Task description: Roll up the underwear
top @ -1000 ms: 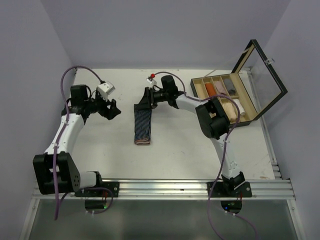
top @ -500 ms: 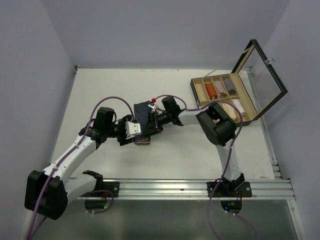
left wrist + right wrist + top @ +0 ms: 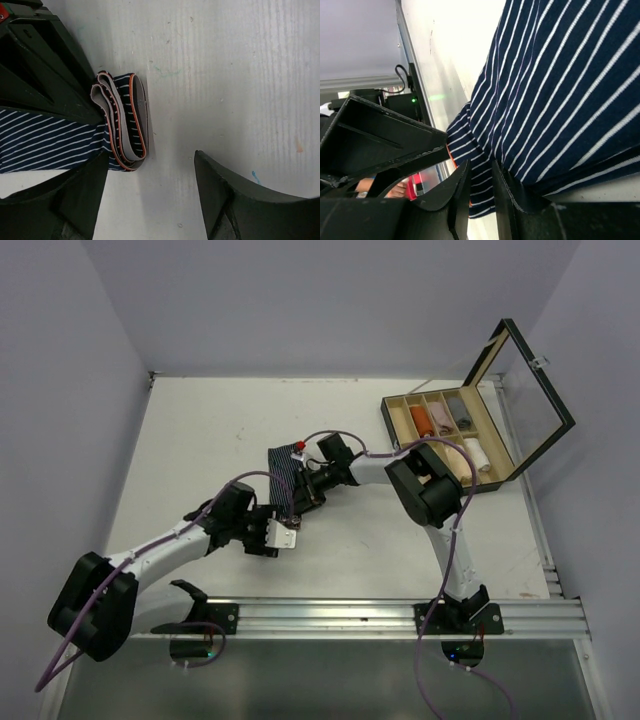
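Surface: white bench, pale walls on three sides.
Right claw: jaws nearly together, striped cloth in the narrow gap; judged set to hold the folded cloth down near its end.
Left claw: jaws wide apart, mostly bare bench between them, folded end by one finger; judged placed to catch the folded end next.
Navy underwear: mid-bench, near end folded in layers, flat strip running toward the far edge.
Wooden box: far right corner, lid raised, well apart from both claws.
Stage: roll not yet begun, whole length still folded flat.
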`<state>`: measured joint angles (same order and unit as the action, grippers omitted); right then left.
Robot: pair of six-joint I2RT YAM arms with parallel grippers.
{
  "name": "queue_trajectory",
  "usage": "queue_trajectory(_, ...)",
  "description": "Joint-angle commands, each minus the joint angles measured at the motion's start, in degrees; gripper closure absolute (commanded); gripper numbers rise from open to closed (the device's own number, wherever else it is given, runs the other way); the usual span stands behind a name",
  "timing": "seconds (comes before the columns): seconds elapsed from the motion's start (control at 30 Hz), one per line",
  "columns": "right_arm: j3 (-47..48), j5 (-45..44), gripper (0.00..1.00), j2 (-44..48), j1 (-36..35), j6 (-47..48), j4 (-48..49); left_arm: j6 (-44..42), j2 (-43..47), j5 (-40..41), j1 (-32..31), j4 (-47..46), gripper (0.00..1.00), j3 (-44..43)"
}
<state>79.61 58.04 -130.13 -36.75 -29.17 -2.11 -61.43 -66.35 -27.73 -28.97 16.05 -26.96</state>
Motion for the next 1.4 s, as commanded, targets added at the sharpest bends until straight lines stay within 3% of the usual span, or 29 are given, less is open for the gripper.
queue_trajectory(0.0,-0.4,-6.8,0.71,-3.5,-0.2,5.9,-6.9,-2.9,-1.3,3.0,-1.4,-9.2,0.28,1.5)
queue_trajectory(0.17,-1.0,-7.4,0.73,-3.6,-0.2,6.8,-8.1,-2.5,-2.2,6.7,-3.1,-17.7,0.35,4.7)
queue_trajectory(0.37,-1.0,-7.0,0.78,-4.1,-0.2,7.3,-8.8,-5.0,-6.4,8.2,-3.5,-21.2,0.42,6.5)
queue_trajectory(0.5,-1.0,-6.4,0.83,-4.3,-0.2,6.7,-8.6,-5.9,-8.9,8.6,-3.6,-21.8,0.54,5.8)
queue_trajectory(0.6,-1.1,-6.3,0.87,-3.6,-0.2,6.1,-8.4,-6.0,-9.4,7.7,-3.6,-20.2,0.70,4.2)
queue_trajectory(0.77,-1.7,-5.6,0.86,-0.9,1.0,3.0,-4.8,-5.7,-11.2,5.1,-3.7,-6.7,0.92,-1.3)
queue_trajectory(0.93,1.1,-3.9,0.70,5.1,6.4,4.3,-4.1,-4.0,-14.1,0.8,-3.6,8.1,1.00,-9.0)
queue_trajectory(1.07,4.1,-6.0,0.51,11.5,12.4,16.9,-12.2,-2.2,-20.6,-4.2,-3.5,18.9,1.00,-17.5)
queue_trajectory(1.23,4.1,-11.0,0.44,21.1,17.8,35.7,-24.5,0.8,-30.0,-10.1,-0.2,28.9,1.00,-26.4)
queue_trajectory(1.37,-0.8,-15.7,0.42,35.1,18.1,47.0,-27.0,2.8,-40.1,-13.7,3.7,36.6,1.00,-38.6)
